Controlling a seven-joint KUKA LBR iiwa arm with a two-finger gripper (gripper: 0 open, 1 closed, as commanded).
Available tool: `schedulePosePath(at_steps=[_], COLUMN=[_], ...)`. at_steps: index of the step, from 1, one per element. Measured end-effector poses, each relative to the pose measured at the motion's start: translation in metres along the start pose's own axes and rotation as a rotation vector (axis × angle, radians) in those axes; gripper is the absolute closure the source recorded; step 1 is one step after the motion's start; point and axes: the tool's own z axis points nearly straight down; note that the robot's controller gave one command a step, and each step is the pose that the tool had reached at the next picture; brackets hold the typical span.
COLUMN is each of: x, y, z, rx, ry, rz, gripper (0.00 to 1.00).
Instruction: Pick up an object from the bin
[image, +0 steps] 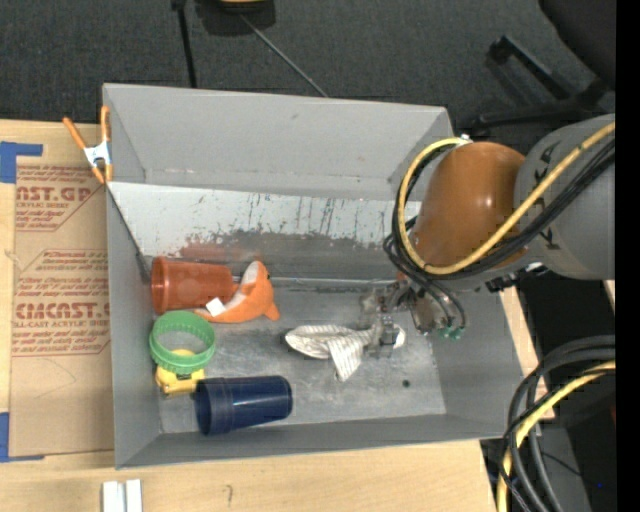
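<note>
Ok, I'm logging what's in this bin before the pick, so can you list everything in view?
bin: one, grey metal, middle of the view
orange-brown cup: one, on its side, bin's left
orange and white piece: one, against that cup's right end
green ring: one, left, below the orange-brown cup
yellow piece: one, small, partly under the ring's lower edge
dark blue cup: one, on its side, near the front left corner
crumpled piece: one, white and grey, middle of the floor
claw: one, grey metal, at the crumpled piece's right end
arm: one, grey, orange wrist cover, yellow and black cables, reaching in from the right
</note>
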Motion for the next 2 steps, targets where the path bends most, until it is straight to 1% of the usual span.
schedulePosePath(at_steps=[1,2], x=[0.0,-0.016], y=[0.0,-0.001], z=[0.0,-0.118], rx=[0.0,0.0], ry=[0.0,-0.002], rz=[0.0,0.021], gripper=[1.0,1.0])
